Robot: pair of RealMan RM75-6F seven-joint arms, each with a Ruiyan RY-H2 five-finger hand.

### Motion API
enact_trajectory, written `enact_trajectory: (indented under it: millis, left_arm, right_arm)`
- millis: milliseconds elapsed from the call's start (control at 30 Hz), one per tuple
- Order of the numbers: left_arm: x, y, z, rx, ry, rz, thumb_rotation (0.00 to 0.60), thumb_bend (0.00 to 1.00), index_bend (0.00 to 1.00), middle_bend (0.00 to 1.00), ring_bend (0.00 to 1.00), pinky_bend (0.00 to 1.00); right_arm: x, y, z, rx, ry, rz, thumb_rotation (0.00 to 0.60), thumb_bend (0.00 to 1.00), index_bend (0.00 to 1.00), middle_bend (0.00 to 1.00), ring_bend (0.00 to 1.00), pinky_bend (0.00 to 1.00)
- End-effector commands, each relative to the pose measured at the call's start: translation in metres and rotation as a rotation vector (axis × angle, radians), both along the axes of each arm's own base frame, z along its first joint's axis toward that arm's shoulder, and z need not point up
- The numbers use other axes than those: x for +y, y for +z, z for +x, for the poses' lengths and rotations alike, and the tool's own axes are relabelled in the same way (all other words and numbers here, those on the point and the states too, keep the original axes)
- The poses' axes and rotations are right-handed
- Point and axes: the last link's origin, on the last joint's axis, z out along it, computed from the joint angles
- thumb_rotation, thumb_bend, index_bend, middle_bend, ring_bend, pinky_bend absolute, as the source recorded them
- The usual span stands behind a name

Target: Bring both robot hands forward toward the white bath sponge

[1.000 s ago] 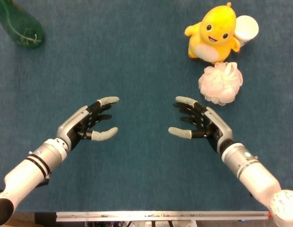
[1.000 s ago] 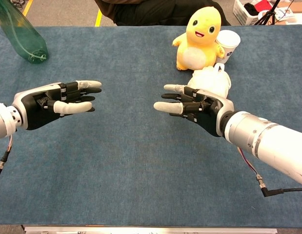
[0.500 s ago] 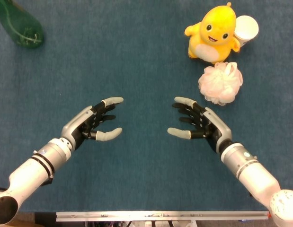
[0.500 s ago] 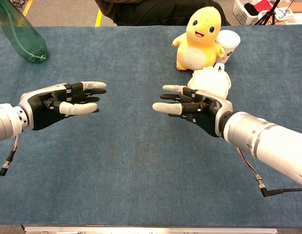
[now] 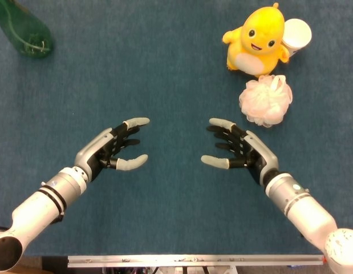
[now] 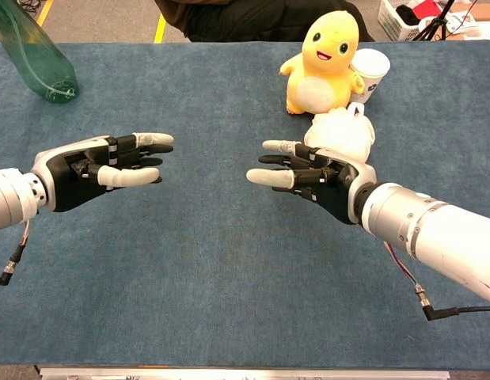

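The white bath sponge (image 5: 266,100) is a puffy mesh ball on the blue cloth, just in front of the yellow plush toy; in the chest view the sponge (image 6: 340,131) shows right behind my right hand. My right hand (image 5: 240,149) hovers to the sponge's near left, palm facing inward, fingers spread and empty. My left hand (image 5: 112,150) floats over the middle-left of the table, far from the sponge, palm facing the right hand, fingers apart and holding nothing. The chest view shows the left hand (image 6: 94,167) and right hand (image 6: 316,177) at about the same height.
A yellow plush toy (image 5: 257,40) stands at the far right with a white paper cup (image 5: 296,35) beside it. A green bottle (image 5: 22,29) sits at the far left corner. The table's metal front edge (image 5: 193,261) runs below both arms.
My left hand has moved slightly right. My right hand has drifted a little left and toward me. The sponge has not moved.
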Motion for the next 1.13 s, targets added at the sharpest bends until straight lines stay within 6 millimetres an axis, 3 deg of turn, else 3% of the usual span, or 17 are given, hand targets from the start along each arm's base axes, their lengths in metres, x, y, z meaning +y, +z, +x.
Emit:
enact_trajectory:
  millis: [33, 1133]
  left_arm:
    - [-0.0001, -0.0007, 0.0010, -0.004, 0.001, -0.003, 0.600, 0.31, 0.12, 0.06, 0.00, 0.09]
    - [0.0006, -0.0040, 0.0067, -0.009, -0.004, -0.021, 0.599, 0.31, 0.12, 0.06, 0.00, 0.09]
  right_arm:
    - [0.0005, -0.0012, 0.0013, -0.003, 0.005, 0.004, 0.600, 0.08, 0.19, 0.18, 0.09, 0.13]
    - [-0.0025, -0.0054, 0.0060, -0.029, 0.048, 0.035, 0.600, 0.08, 0.19, 0.18, 0.09, 0.13]
